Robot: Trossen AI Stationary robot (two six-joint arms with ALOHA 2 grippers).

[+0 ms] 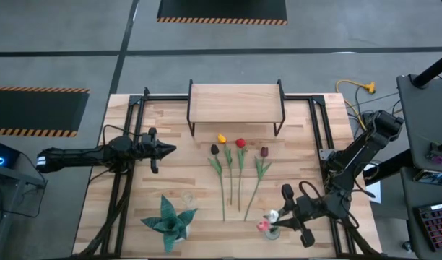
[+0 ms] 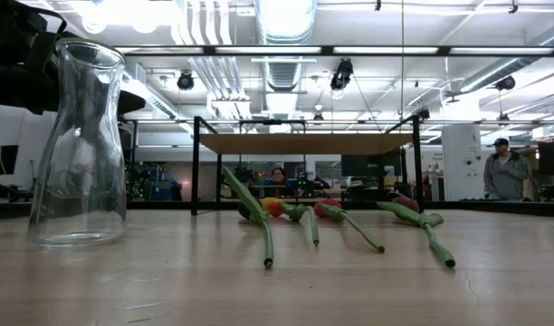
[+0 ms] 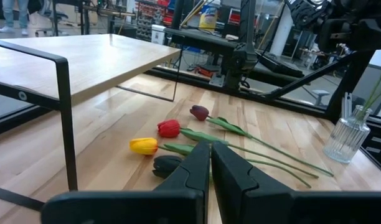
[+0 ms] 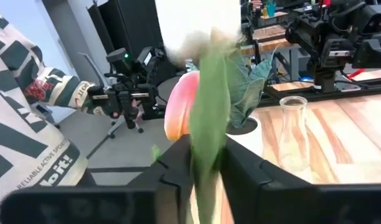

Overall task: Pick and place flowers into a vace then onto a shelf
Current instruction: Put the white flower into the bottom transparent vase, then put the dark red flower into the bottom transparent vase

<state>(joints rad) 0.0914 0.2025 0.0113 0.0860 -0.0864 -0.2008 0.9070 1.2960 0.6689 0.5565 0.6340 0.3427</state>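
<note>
right end effector (image 4: 206, 163) pinching white tulip (image 4: 181, 112) stem, stem upright between fingers | ribbed vase (image 1: 273, 230) touching | left end effector (image 1: 168, 149) pressed together, idle near shelf (image 1: 235, 101)

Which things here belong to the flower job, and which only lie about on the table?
Job: four loose tulips; pink and white tulips in the ribbed vase, white stem in the right pincer; shelf.
Lying about: teal spiky plant; empty clear carafe.
</note>
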